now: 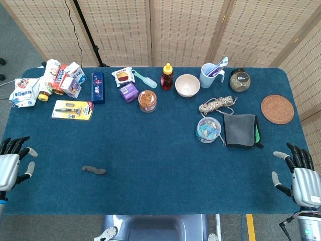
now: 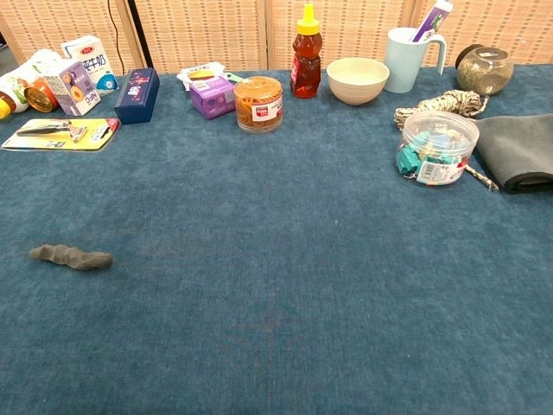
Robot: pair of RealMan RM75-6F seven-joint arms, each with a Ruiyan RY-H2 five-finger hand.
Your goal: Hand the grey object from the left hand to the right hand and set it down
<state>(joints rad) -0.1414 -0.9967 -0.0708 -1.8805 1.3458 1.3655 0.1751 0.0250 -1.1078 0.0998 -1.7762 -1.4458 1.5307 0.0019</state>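
The grey object [image 1: 94, 170] is a small lumpy stick lying flat on the blue table, near the front left; the chest view shows the grey object [image 2: 71, 256] at its left side. My left hand [image 1: 12, 167] hovers at the table's left front edge, well to the left of the object, fingers apart and holding nothing. At the right front edge my right hand [image 1: 300, 175] is also spread and empty. Neither hand appears in the chest view.
Along the back stand cartons [image 1: 70, 79], a blue box [image 1: 98, 87], a razor pack [image 1: 72, 109], a jar [image 1: 147, 101], a honey bottle [image 1: 167, 77], a bowl [image 1: 187, 85] and a mug [image 1: 209, 75]. Right of centre lie a rope [image 1: 216, 105], a clip tub [image 1: 208, 129], a grey cloth [image 1: 240, 130] and a coaster [image 1: 277, 108].
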